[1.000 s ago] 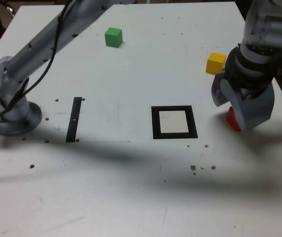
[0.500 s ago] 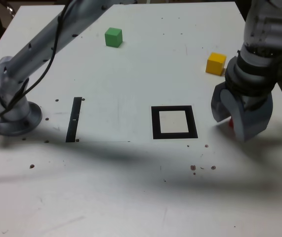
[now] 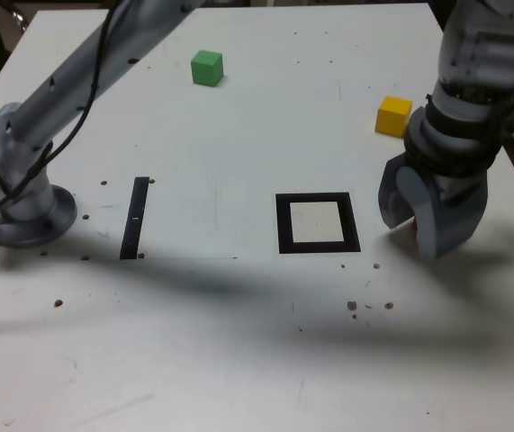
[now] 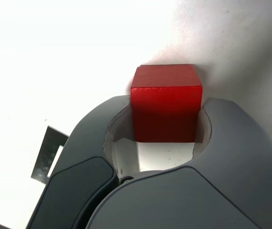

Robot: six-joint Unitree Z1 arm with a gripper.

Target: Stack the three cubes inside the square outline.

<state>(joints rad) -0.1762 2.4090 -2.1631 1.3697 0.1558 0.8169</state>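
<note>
Grey two-jawed gripper [image 3: 414, 219] down low at the white tabletop [image 3: 238, 342], just off the exterior view's right side of the thick black square outline with the white centre [image 3: 318, 222]. Jaws closed in snug on the small solid red cube [image 4: 166, 102]: wrist view shows both grey jaws pressed against its two opposite sides, no gap on either. From the exterior view, only a sliver of that red cube [image 3: 413, 223] peeking out between the jaws, so can't really tell from there whether it's sitting on the table or lifted a hair. Definitely outside the outline though, beside it, not over the white middle.

Small solid yellow cube [image 3: 393, 115] further back on the table, behind the gripper and apart from it, partly near the arm's dark wrist section. Small solid green cube [image 3: 207, 67] way off toward the far side, on the exterior view's left of centre, well apart from everything else.

Narrow straight black strip [image 3: 135, 217] lying on the exterior view's left of the outline, with clear space between them. Grey round arm base [image 3: 18, 202] at the exterior view's left edge. Scattered dark specks across the near part of the table. Corner of the black outline [image 4: 47, 153] also visible in the wrist view beside one jaw.
</note>
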